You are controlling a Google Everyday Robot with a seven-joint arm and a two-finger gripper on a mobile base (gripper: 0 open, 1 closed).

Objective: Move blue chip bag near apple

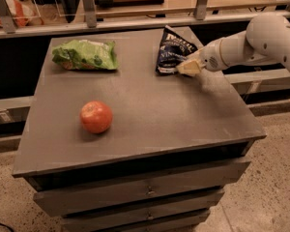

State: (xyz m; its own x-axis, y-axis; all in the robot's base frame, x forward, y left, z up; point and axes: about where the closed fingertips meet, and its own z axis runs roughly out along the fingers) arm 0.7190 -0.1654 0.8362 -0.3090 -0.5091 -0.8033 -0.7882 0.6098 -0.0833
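In the camera view, a grey table (183, 124) with drawers (145, 190) in its front is seen from above. The blue chip bag (173, 50) is found at the far right of the tabletop, tilted up rather than lying flat, with its white lettering turned toward the camera. The gripper (187, 67) is placed at the bag's lower right corner, its pale fingers closed on that edge, and the white arm (261, 40) is stretched in from the right. The apple (96, 116) is set on the near left part of the top, well apart from the bag. A green snack bag (86, 55) is laid at the far left.
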